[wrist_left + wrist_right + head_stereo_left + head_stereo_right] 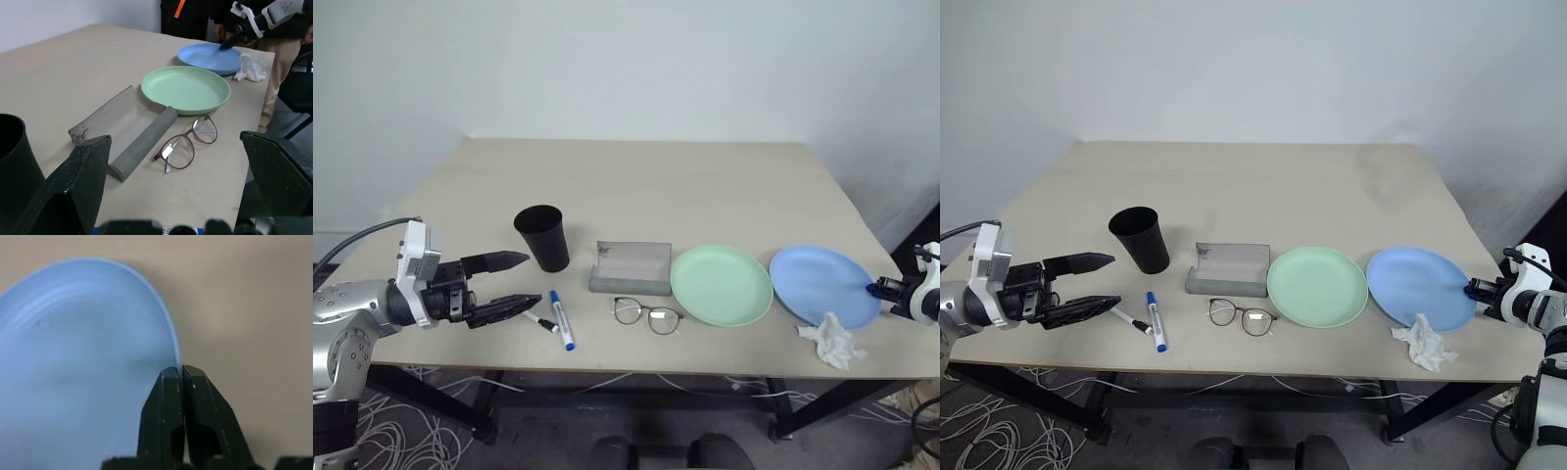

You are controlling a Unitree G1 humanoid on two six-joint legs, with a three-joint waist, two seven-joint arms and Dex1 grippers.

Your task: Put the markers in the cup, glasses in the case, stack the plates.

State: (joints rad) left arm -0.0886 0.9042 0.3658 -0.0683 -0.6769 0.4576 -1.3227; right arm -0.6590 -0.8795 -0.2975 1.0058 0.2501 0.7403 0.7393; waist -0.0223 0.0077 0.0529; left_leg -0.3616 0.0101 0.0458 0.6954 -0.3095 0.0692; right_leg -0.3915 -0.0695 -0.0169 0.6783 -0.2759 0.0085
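My right gripper (181, 369) is shut on the rim of the light blue plate (822, 279) at the table's right end. The mint green plate (721, 284) lies just left of it. In front of the open grey case (629, 267) sit the glasses (646, 315), right way up. The black cup (541, 237) stands upright to the case's left. A blue-capped marker (562, 319) and a thinner black-capped marker (540, 320) lie near the front edge. My left gripper (530, 279) is open just left of the markers and holds nothing.
A crumpled white tissue (830, 340) lies at the blue plate's front edge. The back half of the table (656, 186) is bare wood. In the left wrist view a person (279, 73) stands past the table's right end. Cables lie on the floor below.
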